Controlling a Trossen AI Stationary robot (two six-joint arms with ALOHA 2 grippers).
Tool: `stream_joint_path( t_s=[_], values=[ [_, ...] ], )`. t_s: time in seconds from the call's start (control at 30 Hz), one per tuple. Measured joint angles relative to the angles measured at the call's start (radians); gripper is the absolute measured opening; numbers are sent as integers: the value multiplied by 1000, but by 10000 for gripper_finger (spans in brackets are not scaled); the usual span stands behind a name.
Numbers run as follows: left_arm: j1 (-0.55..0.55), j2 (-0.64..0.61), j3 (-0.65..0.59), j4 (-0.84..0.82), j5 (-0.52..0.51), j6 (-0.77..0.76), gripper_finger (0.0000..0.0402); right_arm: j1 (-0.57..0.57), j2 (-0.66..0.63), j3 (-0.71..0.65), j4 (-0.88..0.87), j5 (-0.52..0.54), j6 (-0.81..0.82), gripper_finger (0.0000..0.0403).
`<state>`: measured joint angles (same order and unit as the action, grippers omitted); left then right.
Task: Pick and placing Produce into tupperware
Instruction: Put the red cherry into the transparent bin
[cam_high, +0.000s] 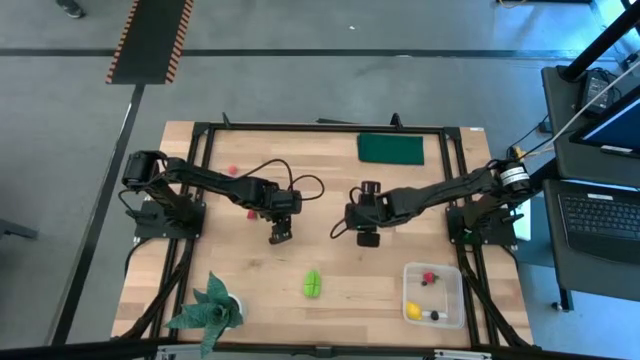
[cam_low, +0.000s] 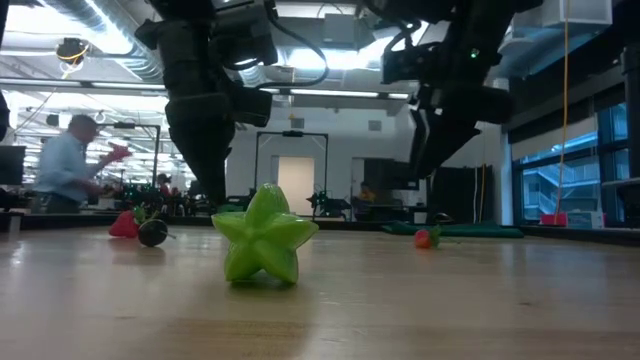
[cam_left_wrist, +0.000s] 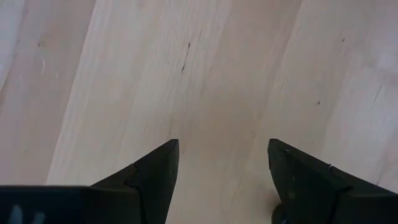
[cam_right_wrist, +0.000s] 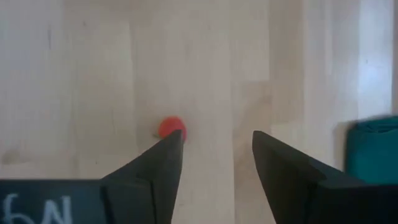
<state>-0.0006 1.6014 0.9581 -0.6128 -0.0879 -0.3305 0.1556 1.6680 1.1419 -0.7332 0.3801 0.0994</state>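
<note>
The green ridged star-shaped fruit (cam_high: 313, 283) (cam_low: 264, 238) rests on the table near the near edge. The clear tupperware (cam_high: 455, 278) stands at the near right and holds a red berry (cam_high: 429, 276), a yellow lemon (cam_high: 413, 311) and a dark berry (cam_high: 434, 315). A red piece (cam_high: 232, 170) (cam_low: 123, 225) lies at the far left, with a dark berry (cam_low: 152, 232) beside it. Another red berry (cam_right_wrist: 171, 127) (cam_low: 427, 238) lies just past my right gripper's fingers. My left gripper (cam_high: 280, 235) (cam_left_wrist: 224, 143) hangs open over bare wood at mid table. My right gripper (cam_high: 368, 238) (cam_right_wrist: 214, 134) is also open, right of it.
A flat dark green rectangle (cam_high: 391, 148) (cam_right_wrist: 373, 149) lies at the far right of the table. A leafy potted plant (cam_high: 210, 308) stands at the near left corner. A black frame (cam_high: 300, 127) borders the table. A person (cam_low: 68, 160) is in the room behind.
</note>
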Motion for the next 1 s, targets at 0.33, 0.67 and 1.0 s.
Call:
stream_joint_path(
  t_s=[0.33, 0.67, 1.0],
  values=[
    [0, 0, 0, 0, 0, 0, 237, -5, 0, 0, -6, -17, 5, 228],
    [0, 0, 0, -3, 0, 0, 237, -4, 0, 0, -2, -36, -5, 314],
    [0, 0, 0, -6, 0, -1, 237, -10, 41, -3, 11, -112, 106, 319]
  ],
)
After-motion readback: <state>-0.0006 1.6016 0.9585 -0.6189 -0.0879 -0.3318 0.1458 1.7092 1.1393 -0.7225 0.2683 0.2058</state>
